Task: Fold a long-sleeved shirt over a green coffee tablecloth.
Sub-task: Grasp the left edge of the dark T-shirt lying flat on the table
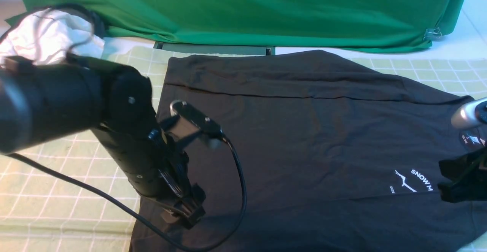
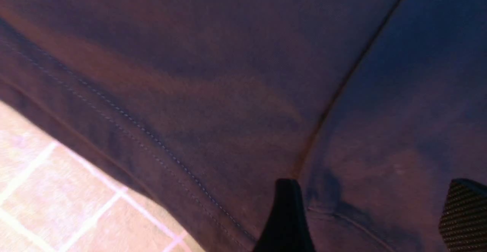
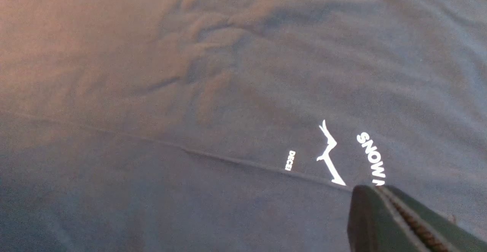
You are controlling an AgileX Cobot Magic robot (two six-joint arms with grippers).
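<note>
Shirt (image 1: 304,138) lies flat on the grid tablecloth (image 1: 57,176) and fills centre and right of the front view, collar end at the right edge, hem on the left. One fold line runs across its upper part, another across the lower part just under the logo (image 1: 414,181), which sits lower right. Left gripper (image 1: 182,214) is low over the shirt's lower-left corner, just inside the hem. The wrist view shows its fingers (image 2: 285,221) spread wide with only flat fabric under them and nothing held; the stitched hem and bare tablecloth are close by. Right gripper (image 3: 384,210) is at the right edge of the front view, beside the logo. Its jaws are pressed together, tip right over the shirt next to the print. No fabric visible pinched in them; can't tell if the tip touches the cloth. A cable (image 1: 239,191) loops from the left arm over the shirt. White garment (image 1: 49,35) is bunched at upper left, behind the left arm. Plain green fabric (image 1: 247,8) hangs across the top, with a metal clip (image 1: 432,34) at its right end.
</note>
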